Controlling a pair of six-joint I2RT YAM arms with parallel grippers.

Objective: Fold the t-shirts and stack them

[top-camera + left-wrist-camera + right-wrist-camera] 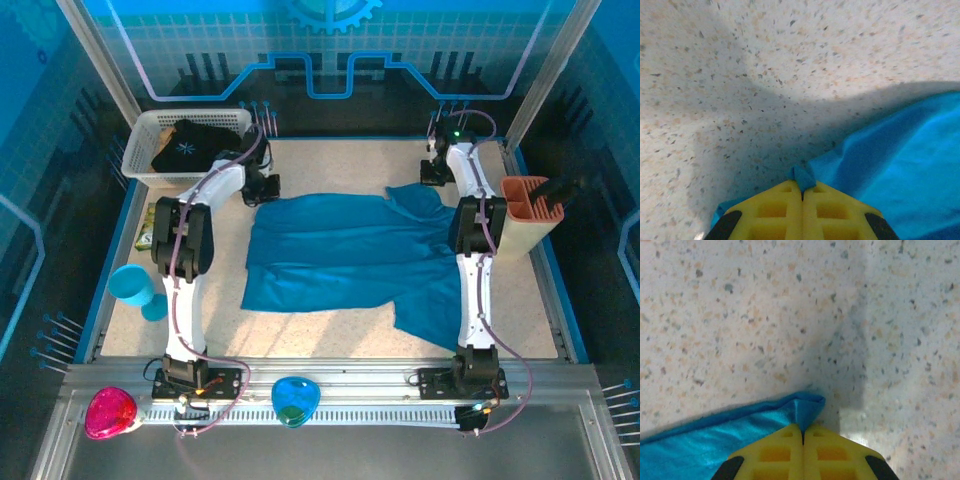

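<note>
A teal-blue t-shirt [345,252] lies spread over the middle of the speckled table. My left gripper [266,188] sits at the shirt's far left corner, and its yellow jaws [802,192] are shut on a small pinch of the blue cloth [803,176]. My right gripper [433,172] is at the far right corner, where its jaws [803,434] are shut on the folded tip of the same shirt [807,407]. A black t-shirt with a pale starburst print [187,145] rests in the white basket [142,135] at the far left.
A light-blue cup [131,284] stands at the table's left edge, with a small green packet [149,226] behind it. An orange-brown holder [530,210] stands at the right edge. A pink dish [109,411] and a blue dish [296,399] sit on the near rail.
</note>
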